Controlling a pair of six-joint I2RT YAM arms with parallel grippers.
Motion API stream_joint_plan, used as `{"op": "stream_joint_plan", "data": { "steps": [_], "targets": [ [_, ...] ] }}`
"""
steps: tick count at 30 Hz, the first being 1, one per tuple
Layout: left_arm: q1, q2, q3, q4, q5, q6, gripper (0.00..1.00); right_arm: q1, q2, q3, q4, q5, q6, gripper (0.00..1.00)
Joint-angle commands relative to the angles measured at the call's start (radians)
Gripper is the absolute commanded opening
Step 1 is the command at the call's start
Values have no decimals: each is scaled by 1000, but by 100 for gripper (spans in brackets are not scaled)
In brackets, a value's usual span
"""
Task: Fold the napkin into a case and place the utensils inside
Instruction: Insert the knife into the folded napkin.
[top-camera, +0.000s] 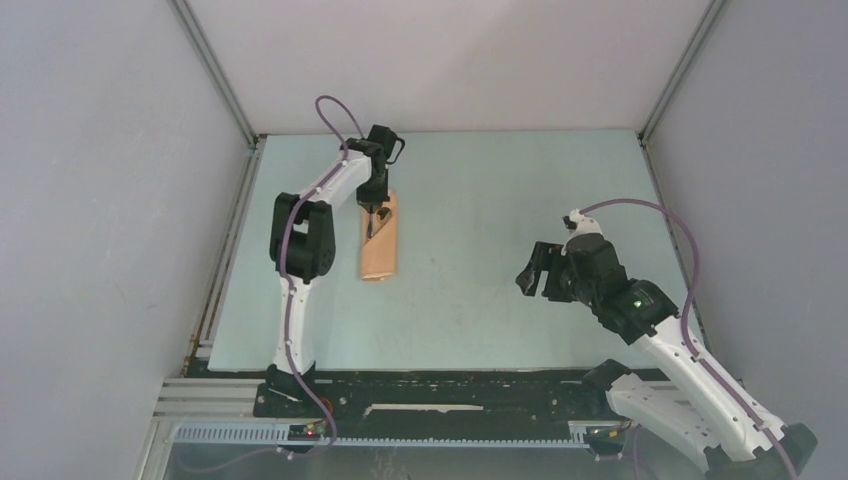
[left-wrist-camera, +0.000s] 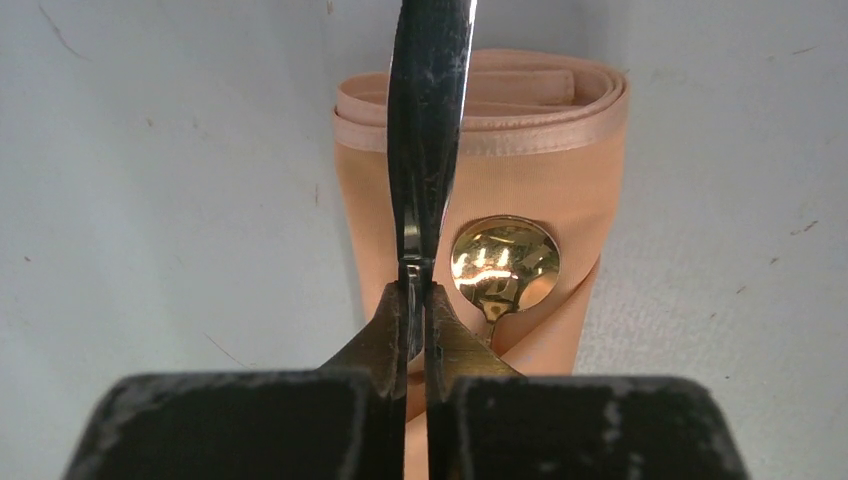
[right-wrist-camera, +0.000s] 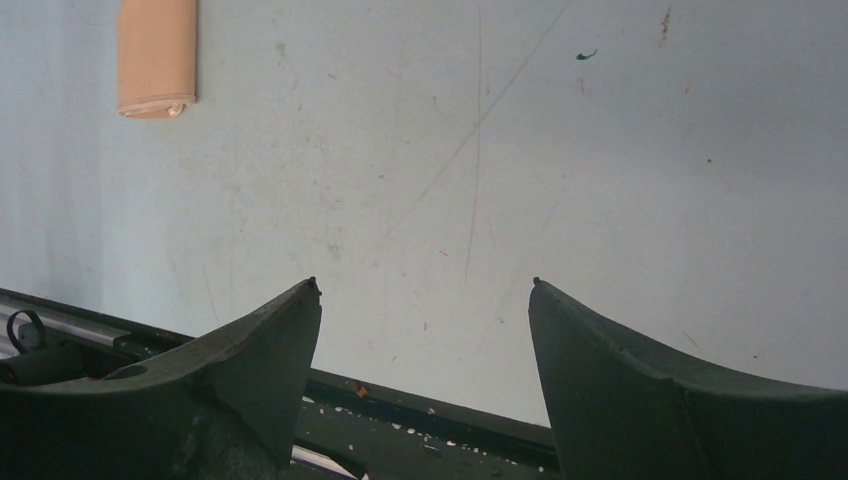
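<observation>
Left gripper (left-wrist-camera: 418, 300) is clamping the knife (left-wrist-camera: 430, 120) over the case (left-wrist-camera: 585, 190), long axis lying along the case's length; right gripper (right-wrist-camera: 425, 285) is standing open, well apart

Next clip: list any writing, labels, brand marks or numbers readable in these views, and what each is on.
None can be read in any view. The folded peach-tan cloth case is plain; the gold spoon bowl and the slim dark knife-like piece show only reflections and scuffs; the pale blue table has only scratches. The right arm bears a small green light, no lettering.
</observation>
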Motion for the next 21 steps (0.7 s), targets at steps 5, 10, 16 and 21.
{"op": "stream_joint_plan", "data": {
  "steps": [5,10,16,21],
  "targets": [
    [-4,-84,-83,34,27,-43,0,-10,-18,26,-26,28,-18,85],
    [-11,-142,-189,75,26,-58,0,-11,-19,26,-26,26,-15,86],
    [-17,-212,-300,116,25,-72,0,-10,-13,24,-31,27,-12,87],
    [-23,-240,-353,130,79,-90,0,-10,-15,24,-32,26,-10,87]
  ]
}}
